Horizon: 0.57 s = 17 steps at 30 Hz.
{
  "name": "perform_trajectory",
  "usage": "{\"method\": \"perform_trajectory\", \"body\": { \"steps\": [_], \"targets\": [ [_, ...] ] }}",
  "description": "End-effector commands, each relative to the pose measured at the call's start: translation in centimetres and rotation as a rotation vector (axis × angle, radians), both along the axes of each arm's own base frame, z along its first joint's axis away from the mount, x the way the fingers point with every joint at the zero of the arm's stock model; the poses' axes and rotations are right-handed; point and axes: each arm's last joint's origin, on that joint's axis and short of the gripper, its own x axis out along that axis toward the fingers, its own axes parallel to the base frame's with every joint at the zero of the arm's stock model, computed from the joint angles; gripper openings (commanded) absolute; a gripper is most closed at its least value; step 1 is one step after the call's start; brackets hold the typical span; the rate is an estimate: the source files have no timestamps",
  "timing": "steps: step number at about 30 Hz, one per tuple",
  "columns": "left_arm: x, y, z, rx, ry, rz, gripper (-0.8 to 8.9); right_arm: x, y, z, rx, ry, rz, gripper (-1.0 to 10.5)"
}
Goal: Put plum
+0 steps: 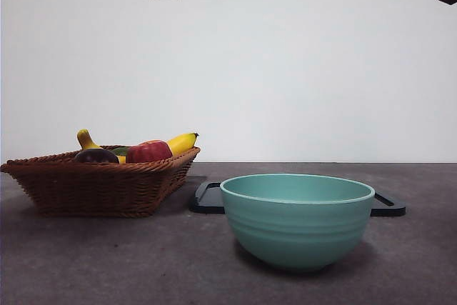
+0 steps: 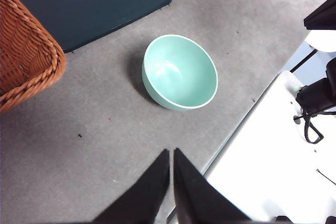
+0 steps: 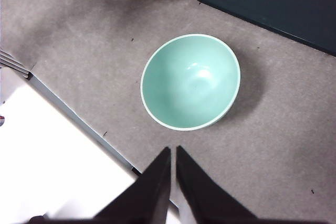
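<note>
Front view puts the plum [image 1: 96,155] in the wicker basket [image 1: 93,187], at the near-left of the fruit heap, its dark rounded top just clearing the woven rim. Touching or nearly touching it on the right is a red apple [image 1: 148,151], and a yellow banana [image 1: 182,142] lies behind them, with a second yellow stem end [image 1: 86,138] rising just above the plum. The plum is nearly round, so no long axis governs the grasp; what matters is that it sits low among its neighbours and is best approached from above.

Outward from the basket, a dark tray [image 1: 207,198] lies flat on the grey surface [image 1: 107,262], and a teal bowl [image 1: 298,219] stands in front of it, empty in both wrist views.

Neither arm is at work. The left gripper [image 2: 171,153] hangs high over the surface with its fingers closed together and grasping nothing; the right gripper [image 3: 173,150] is likewise clenched and empty. The left wrist view shows much of the basket's corner [image 2: 26,56], the right wrist view only a sliver, so the left arm is probably the nearer one. It would need to open its fingers before descending.
</note>
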Motion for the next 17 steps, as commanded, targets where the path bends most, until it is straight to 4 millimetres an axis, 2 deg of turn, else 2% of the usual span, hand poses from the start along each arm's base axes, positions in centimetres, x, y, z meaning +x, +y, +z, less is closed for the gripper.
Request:
{"method": "perform_trajectory", "body": {
  "steps": [1,14,17],
  "targets": [
    [0.19,-0.16,0.66,-0.013,-0.024,-0.012,0.09,0.06,0.17,0.44,0.007,-0.021,0.013,0.0],
    [0.16,-0.15,0.67,-0.014,-0.025,-0.012,0.09,0.06,0.17,0.44,0.007,-0.021,0.013,0.1],
    [-0.16,0.05,1.04,-0.013,-0.078,-0.018,0.09,0.06,0.17,0.44,0.007,-0.021,0.013,0.1]
  ]
}}
